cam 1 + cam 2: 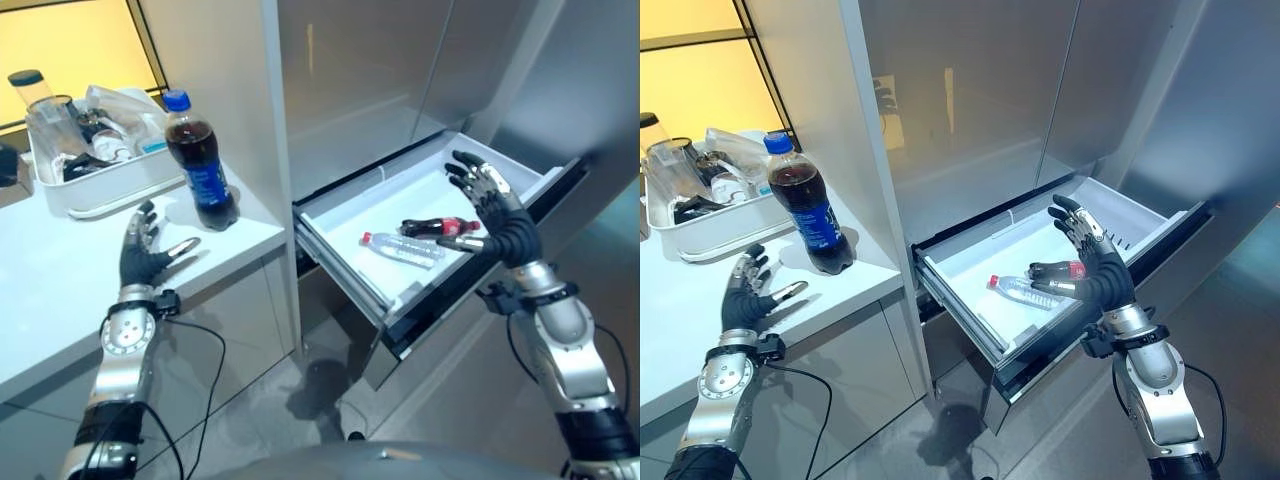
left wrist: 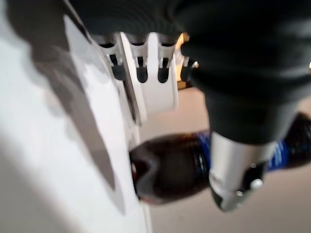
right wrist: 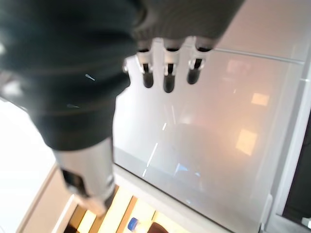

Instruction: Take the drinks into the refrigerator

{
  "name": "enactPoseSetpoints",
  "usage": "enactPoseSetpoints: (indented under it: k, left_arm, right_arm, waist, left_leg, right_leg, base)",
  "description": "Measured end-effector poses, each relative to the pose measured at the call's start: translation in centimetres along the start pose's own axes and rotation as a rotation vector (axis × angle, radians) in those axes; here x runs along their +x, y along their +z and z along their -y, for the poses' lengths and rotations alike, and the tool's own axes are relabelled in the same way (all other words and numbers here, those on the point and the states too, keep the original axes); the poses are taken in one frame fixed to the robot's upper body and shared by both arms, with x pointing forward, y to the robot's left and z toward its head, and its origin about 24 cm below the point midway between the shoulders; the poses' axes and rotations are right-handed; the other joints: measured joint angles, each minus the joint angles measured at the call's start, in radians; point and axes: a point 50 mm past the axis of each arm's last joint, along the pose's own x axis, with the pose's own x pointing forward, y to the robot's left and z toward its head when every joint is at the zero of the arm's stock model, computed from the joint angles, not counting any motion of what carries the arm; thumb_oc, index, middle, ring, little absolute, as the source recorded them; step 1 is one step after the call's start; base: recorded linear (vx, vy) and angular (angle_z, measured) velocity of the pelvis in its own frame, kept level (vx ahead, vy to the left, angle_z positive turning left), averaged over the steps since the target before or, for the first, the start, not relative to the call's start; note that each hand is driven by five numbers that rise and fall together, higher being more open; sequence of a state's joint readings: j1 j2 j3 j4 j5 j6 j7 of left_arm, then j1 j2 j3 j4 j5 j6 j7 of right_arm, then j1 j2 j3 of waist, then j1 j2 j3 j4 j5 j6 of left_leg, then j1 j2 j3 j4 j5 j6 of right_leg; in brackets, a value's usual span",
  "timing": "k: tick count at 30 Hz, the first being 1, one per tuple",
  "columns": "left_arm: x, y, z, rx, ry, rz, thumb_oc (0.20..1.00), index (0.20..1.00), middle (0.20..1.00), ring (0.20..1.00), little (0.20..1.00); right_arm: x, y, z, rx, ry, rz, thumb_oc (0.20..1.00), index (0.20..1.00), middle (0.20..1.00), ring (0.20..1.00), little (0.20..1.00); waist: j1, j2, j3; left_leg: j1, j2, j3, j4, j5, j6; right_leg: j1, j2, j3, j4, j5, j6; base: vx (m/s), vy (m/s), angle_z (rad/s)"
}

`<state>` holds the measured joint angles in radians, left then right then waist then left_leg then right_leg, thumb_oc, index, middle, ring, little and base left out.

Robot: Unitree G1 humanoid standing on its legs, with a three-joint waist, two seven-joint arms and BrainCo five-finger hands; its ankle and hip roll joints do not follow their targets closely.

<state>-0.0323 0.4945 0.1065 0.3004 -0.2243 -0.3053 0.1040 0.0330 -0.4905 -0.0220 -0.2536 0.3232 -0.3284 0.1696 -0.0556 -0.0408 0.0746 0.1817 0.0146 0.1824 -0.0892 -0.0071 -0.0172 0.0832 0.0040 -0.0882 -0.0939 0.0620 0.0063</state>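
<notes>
**Inspector:** Report the item outstanding.

**Me:** One dark cola bottle (image 1: 201,165), blue cap, upright on the counter (image 1: 60,280) near its right edge, just in front of the white tub (image 1: 100,190) of clutter. Two drinks already lie flat in the open refrigerator drawer (image 1: 340,235) — a clear water bottle (image 1: 402,248) and a small red-labelled cola bottle (image 1: 440,226), side by side toward the drawer's front.

**Inspector:** Handling?

**Me:** It looks full, so I judge it heavy for its size and top-heavy if nudged. Rigid plastic, smooth, likely slick on the label. I would wrap it at the waist, around the blue label, not the neck.

**Inspector:** Your hands?

**Me:** My left hand (image 1: 143,252) is over the counter, near the bottle's base but apart from it, fingers spread and relaxed, thumb out toward the bottle, holding nothing. My right hand (image 1: 487,196) hangs above the drawer's right side — palm toward the drawer, fingers spread, empty.
</notes>
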Motion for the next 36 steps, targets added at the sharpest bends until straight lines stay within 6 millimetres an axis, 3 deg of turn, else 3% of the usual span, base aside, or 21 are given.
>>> enactPoseSetpoints:
  k: [29,36]
  left_arm:
    - [3.1,-0.4,0.6,0.164,-0.053,-0.055,1.000,1.000,1.000,1.000,1.000]
    - [5.1,1.2,0.8,0.224,-0.068,-0.016,1.000,1.000,1.000,1.000,1.000]
  right_arm:
    - [-0.1,0.0,-1.0,0.076,0.059,0.001,1.000,1.000,1.000,1.000,1.000]
    - [0.1,0.5,-1.7,0.098,0.113,0.015,1.000,1.000,1.000,1.000,1.000]
  waist:
    - [-0.008,-0.012,-0.032]
    - [-0.013,-0.019,-0.029]
  left_leg:
    - [-0.002,0.000,-0.004,-0.005,0.000,0.000]
    - [-0.053,0.000,-0.003,-0.005,0.012,0.002]
  right_leg:
    - [-0.001,0.000,-0.002,-0.002,0.001,0.002]
    - [-0.056,-0.001,-0.001,0.003,0.012,0.018]
  base:
    - [0.00,0.000,0.00]
    - [-0.03,0.004,-0.02]
